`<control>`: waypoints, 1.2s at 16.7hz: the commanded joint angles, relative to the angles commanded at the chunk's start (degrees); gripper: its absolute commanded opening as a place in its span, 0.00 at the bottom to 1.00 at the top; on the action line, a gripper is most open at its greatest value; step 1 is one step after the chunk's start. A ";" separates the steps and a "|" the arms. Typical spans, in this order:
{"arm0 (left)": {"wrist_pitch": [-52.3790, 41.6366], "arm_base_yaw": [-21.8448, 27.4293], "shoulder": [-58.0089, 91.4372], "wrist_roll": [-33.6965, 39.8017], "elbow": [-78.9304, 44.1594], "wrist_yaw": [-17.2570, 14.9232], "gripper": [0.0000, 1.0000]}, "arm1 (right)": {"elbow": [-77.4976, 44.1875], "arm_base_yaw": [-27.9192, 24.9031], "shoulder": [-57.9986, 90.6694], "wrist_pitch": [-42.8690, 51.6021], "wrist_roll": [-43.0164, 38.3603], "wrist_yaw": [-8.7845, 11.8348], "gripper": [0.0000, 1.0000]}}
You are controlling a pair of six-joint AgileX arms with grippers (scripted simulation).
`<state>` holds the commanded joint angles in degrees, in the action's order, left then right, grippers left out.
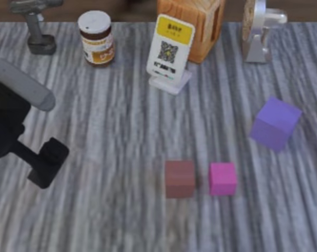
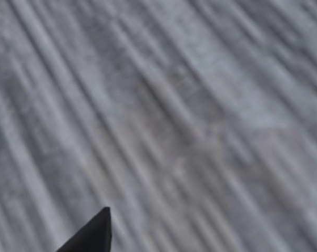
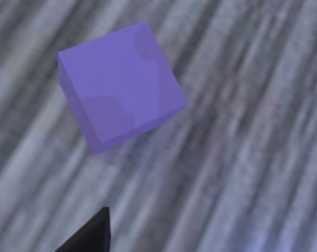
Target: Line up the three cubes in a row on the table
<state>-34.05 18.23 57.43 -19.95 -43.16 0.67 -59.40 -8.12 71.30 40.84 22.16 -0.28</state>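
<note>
Left arm's gripper [image 1: 47, 165] low over the table [image 1: 111, 210] at far left, jaws' state impossible to tell. Reddish-brown cube [image 1: 179, 179] near centre-front, magenta cube [image 1: 223, 178] just beside it to the right, apart. Violet cube [image 1: 275, 124] farther right and back, turned askew. Right arm barely visible at right edge, jaws unseen.

A drill [image 1: 34, 26], jar [image 1: 96, 38], QR-code stand [image 1: 170, 52], orange wooden block [image 1: 192, 23] and metal fixture [image 1: 259, 31] line the far edge.
</note>
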 joint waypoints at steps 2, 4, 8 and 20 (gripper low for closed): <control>5.94 -4.34 -11.86 4.16 10.25 -0.18 1.00 | -9.33 -1.32 12.63 6.76 3.58 -0.06 1.00; 11.90 -8.31 -23.35 8.10 19.58 -0.36 1.00 | -17.95 -2.57 23.72 12.96 6.90 -0.08 1.00; 23.34 -14.75 -43.20 14.79 34.03 -0.60 1.00 | -33.21 -4.69 40.81 22.91 12.48 -0.02 1.00; 34.05 -19.38 -57.43 19.95 43.17 -0.67 1.00 | -45.25 -6.00 53.17 29.35 16.64 0.10 1.00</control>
<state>0.00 -1.15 0.00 0.00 0.00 0.00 -104.65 -14.12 124.46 70.18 38.80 -0.17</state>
